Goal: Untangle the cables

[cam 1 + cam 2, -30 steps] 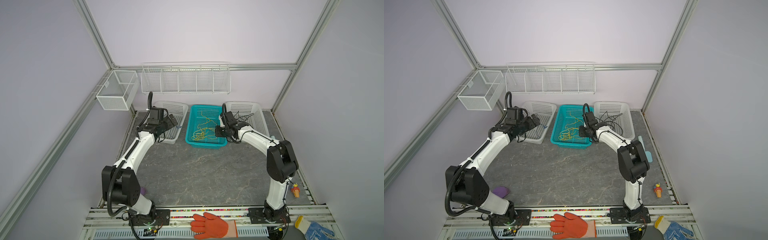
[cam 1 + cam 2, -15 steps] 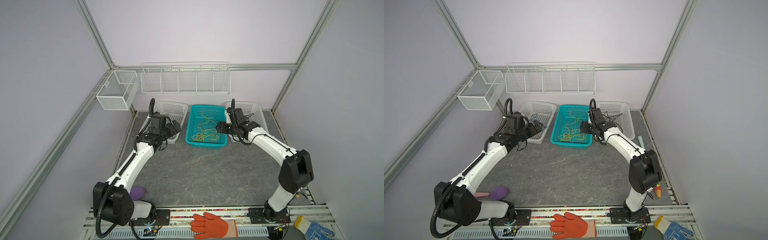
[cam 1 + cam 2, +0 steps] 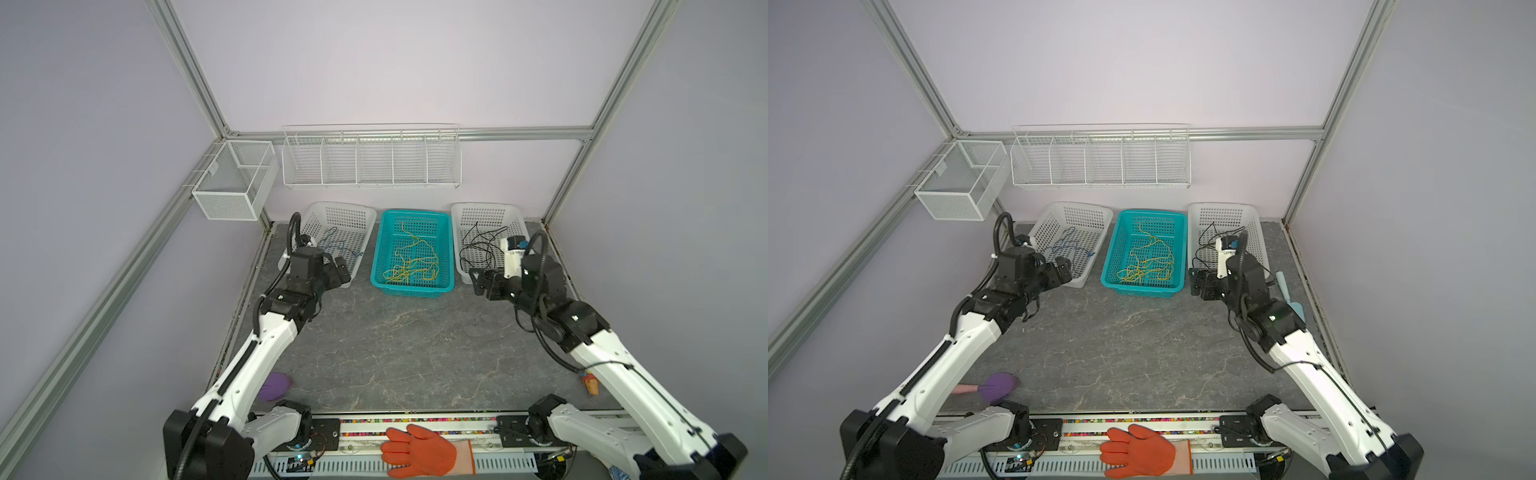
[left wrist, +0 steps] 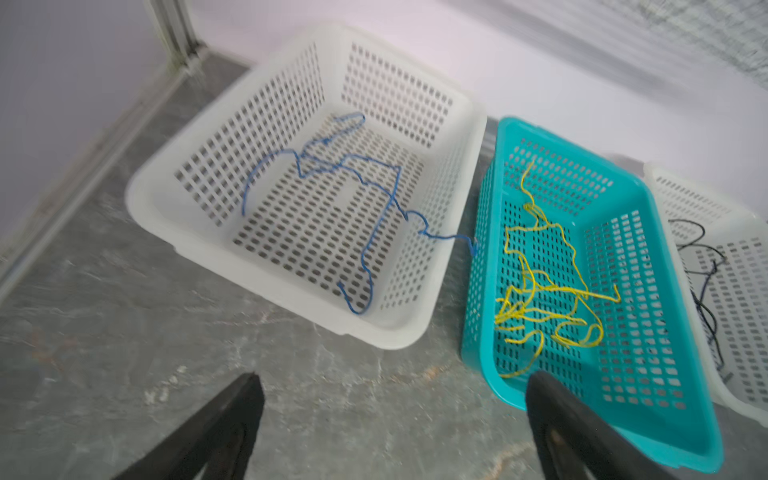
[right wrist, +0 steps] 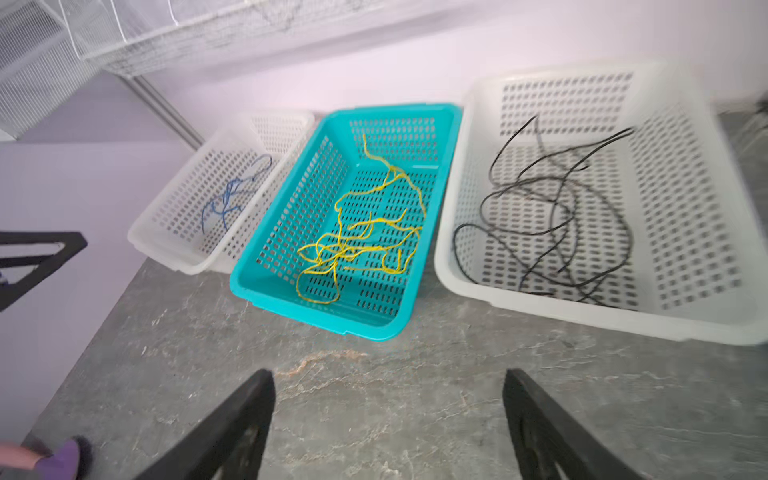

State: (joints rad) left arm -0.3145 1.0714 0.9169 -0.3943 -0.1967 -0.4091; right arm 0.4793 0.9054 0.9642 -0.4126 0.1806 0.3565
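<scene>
Jaws on both my arms stand wide apart, holding nothing, above the bench (image 3: 395, 340). I see the blue cable (image 4: 368, 159) in the left white basket (image 4: 137, 199), one end over its rim, the yellow cable (image 5: 332, 249) in the teal basket (image 5: 291, 311), the black cable (image 5: 557, 199) in the right white basket (image 5: 540, 309).

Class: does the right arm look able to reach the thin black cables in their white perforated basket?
Probably yes: jaws open, close by the open-topped basket; nothing covers the black cables.
</scene>
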